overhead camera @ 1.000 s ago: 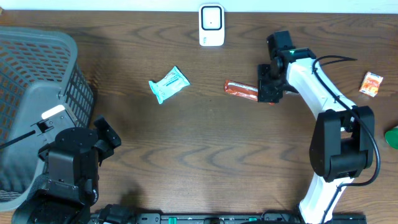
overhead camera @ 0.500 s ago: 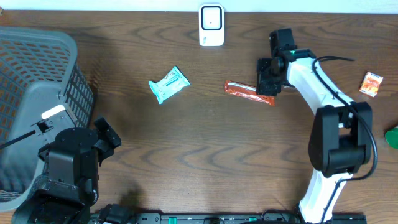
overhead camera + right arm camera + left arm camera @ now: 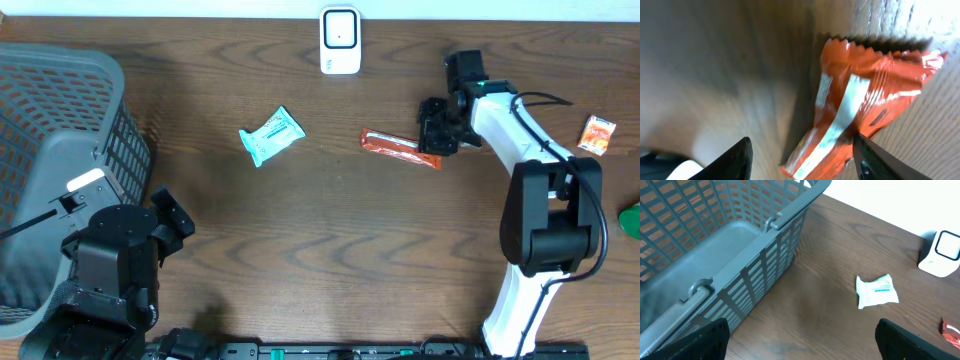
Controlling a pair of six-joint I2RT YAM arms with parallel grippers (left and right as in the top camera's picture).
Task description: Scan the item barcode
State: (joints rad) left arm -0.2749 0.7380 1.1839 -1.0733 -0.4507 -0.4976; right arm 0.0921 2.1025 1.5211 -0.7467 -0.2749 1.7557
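A long orange packet (image 3: 398,148) lies flat on the wooden table, right of centre. My right gripper (image 3: 437,133) sits low over its right end. In the right wrist view the packet (image 3: 860,100) lies between the fingers of the right gripper (image 3: 802,140). The right finger (image 3: 880,160) touches it and the left finger (image 3: 730,162) stands apart, so the jaws are open. The white scanner (image 3: 340,40) stands at the far edge. My left gripper (image 3: 800,330) hangs open over bare table beside the basket, with nothing between its fingers.
A grey mesh basket (image 3: 60,120) fills the left side. A teal packet (image 3: 271,135) lies left of centre and shows as well in the left wrist view (image 3: 876,291). A small orange packet (image 3: 598,134) and a green thing (image 3: 630,220) lie at the right edge.
The right gripper has come down lower over the right end of the orange packet, and its jaws have narrowed. The packet and the left arm have stayed put.
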